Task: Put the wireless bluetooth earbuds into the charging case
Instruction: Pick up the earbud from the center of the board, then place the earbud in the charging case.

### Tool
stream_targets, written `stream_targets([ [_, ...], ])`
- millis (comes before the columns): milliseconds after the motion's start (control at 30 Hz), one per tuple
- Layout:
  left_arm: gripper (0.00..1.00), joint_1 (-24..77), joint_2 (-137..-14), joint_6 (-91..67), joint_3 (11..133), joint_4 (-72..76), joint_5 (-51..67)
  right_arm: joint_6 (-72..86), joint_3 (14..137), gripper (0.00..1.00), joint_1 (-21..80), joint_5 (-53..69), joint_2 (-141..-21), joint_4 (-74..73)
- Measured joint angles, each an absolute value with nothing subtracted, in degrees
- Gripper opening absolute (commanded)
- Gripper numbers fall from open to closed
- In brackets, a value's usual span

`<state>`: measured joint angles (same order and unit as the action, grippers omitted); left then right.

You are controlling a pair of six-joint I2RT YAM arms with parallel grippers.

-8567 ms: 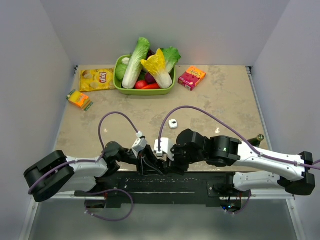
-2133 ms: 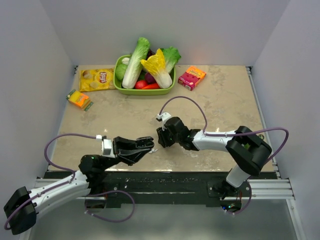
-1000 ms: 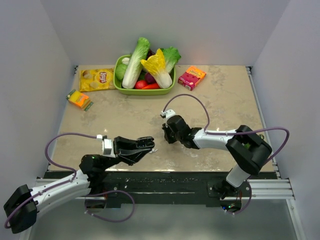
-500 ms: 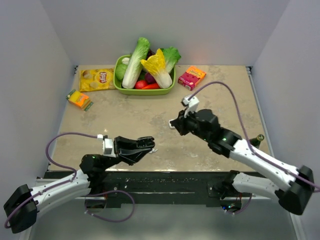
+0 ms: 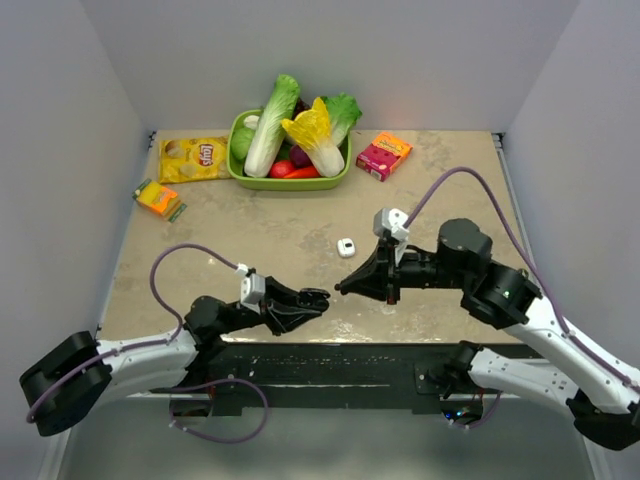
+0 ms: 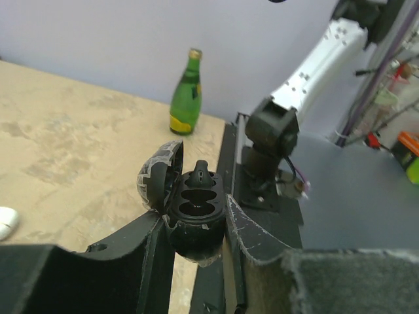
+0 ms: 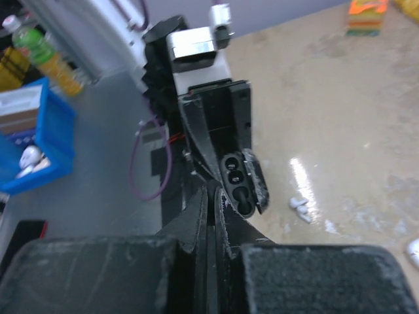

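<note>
By the surface's near edge, the left tool [image 5: 316,298] clamps the open charging case [image 6: 196,203] so its wells face the right tool [image 5: 343,288], which is pinched shut with any load unseen.

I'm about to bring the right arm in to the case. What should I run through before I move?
1. Grip: the charging case is clamped between the left gripper fingers: ok.
2. Lid open, one socket exposed and apparently empty, an earbud already in the other: ok.
3. Payload in the right gripper: fingers closed, nothing visible between them: cannot tell.
4. Right fingertips over a socket: they sit beside the case, not above it: not ok.
5. The loose earbud is located, lying on the table past the case: ok.
</note>
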<state>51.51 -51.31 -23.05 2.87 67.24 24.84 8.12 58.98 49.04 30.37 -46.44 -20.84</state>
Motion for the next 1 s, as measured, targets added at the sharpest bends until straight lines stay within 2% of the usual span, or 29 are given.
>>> stream_targets([
  [333, 0.00, 52.6, -63.1, -24.0, 6.0, 70.9, 36.1, 5.1, 59.0, 0.00, 55.3, 33.9, -52.8, -26.3],
  [1000, 0.00, 54.5, -62.5, -24.4, 7.9, 72.8, 39.0, 5.5, 57.6, 0.00, 59.2, 29.5, -58.8, -25.3],
])
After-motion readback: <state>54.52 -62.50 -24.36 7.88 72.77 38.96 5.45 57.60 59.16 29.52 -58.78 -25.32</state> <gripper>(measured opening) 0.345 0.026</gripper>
